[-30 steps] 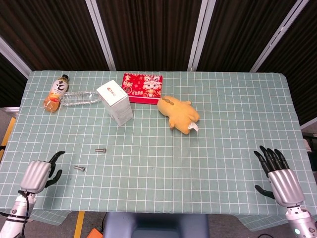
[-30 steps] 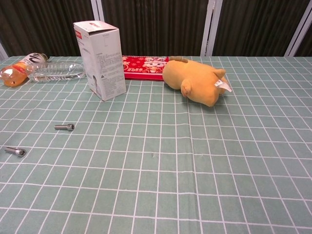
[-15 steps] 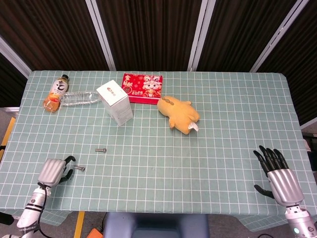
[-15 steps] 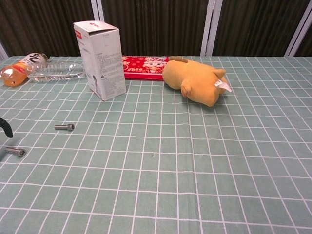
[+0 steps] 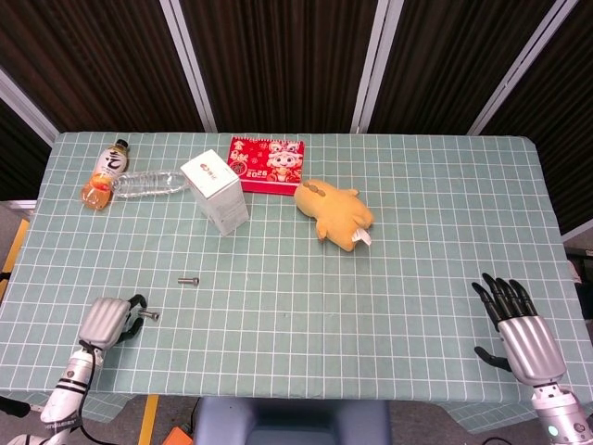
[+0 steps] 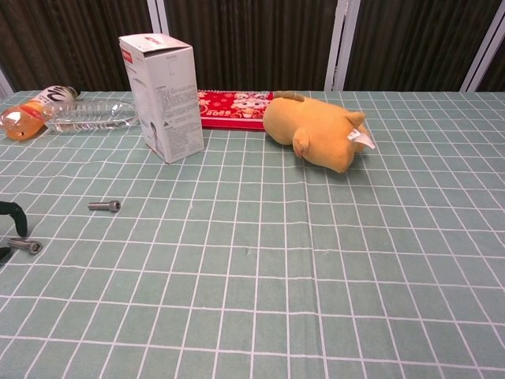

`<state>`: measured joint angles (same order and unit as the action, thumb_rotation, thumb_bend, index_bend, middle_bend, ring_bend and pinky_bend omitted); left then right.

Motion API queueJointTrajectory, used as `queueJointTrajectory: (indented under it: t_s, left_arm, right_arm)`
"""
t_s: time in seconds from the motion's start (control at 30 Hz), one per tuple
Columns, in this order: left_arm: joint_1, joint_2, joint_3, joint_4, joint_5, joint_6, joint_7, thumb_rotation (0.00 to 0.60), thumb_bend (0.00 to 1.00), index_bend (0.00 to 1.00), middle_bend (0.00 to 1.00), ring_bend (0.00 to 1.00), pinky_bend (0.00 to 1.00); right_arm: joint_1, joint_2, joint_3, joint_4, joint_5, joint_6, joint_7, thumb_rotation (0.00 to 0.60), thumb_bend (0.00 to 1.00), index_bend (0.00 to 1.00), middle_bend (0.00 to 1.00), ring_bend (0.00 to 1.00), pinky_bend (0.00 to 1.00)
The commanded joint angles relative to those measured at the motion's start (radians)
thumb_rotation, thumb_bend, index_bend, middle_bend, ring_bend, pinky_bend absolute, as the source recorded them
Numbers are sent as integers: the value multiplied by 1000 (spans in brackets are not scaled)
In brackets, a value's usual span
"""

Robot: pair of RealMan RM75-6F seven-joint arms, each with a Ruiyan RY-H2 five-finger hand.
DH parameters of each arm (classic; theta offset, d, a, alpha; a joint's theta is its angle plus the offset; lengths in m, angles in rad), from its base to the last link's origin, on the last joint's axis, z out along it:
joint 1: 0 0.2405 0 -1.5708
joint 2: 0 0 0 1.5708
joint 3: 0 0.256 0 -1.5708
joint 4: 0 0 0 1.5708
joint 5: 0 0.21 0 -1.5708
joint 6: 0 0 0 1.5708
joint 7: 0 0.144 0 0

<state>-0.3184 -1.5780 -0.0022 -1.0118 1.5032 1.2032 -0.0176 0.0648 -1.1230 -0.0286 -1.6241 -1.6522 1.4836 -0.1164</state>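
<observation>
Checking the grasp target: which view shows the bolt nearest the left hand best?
Head view: the bolt lies whole on the cloth just off the left hand fingertips. The chest view shows the same bolt larger, but at the frame edge, with only dark fingertips beside it.

Open green checked tablecloth is lying across the middle and near right, giving either hand a free passage there. Obstacles are crowding the far left and far middle: a white upright carton, a clear plastic bottle lying down, an orange drink bottle, a flat red printed packet and a yellow plush toy. Near the left hand, two small steel bolts are lying low on the cloth. The right hand is resting beside unobstructed cloth.
</observation>
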Motion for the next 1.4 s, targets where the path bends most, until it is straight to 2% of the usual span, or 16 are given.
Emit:
queueJointTrajectory:
  t_s: [0.03,0.93,1.4]
  left_arm:
    - [-3,-7,-3,12,-3,-2,-7,600,424,465,1000,1000,1000]
    - [-13,-13,2,17,-14,-18,-22,600,423,518,1000,1000,1000]
    - [-7,11,-1,-30,-2,27,-4,600,449,532,1000,1000,1000]
  right_arm:
    - [1,1,0,0,1,-3,0,600,154,0,0,0,0]
    - [3,-1,2,-5,12,-12,-8,600,154,0,0,0,0]
    - [4,-2,1,-7,13,-15,-10,600,154,0,0,0,0]
